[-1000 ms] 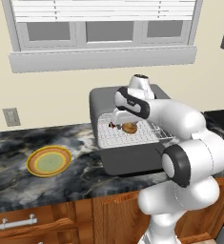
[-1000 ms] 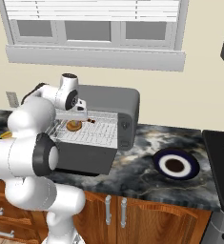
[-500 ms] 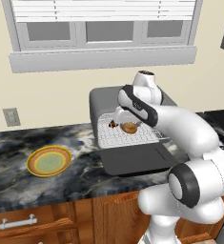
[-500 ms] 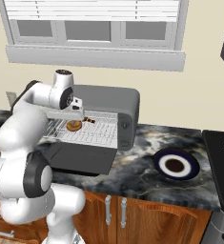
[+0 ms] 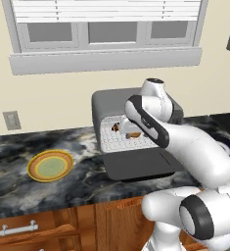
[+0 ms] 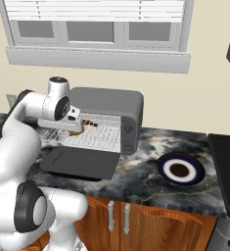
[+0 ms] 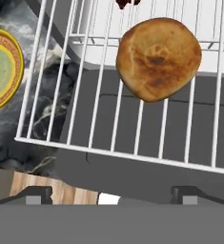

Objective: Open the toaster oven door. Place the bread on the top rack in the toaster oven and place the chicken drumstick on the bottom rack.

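Arm bent over the pulled-out rack, fingers apart above the bread.

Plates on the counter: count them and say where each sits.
2. A yellow plate lies left of the toaster oven; a dark blue plate lies to its right. Others may be out of view.

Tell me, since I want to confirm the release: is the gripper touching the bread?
Apart. In the hand view the bread lies on the wire rack, well clear of the open gripper fingertips.
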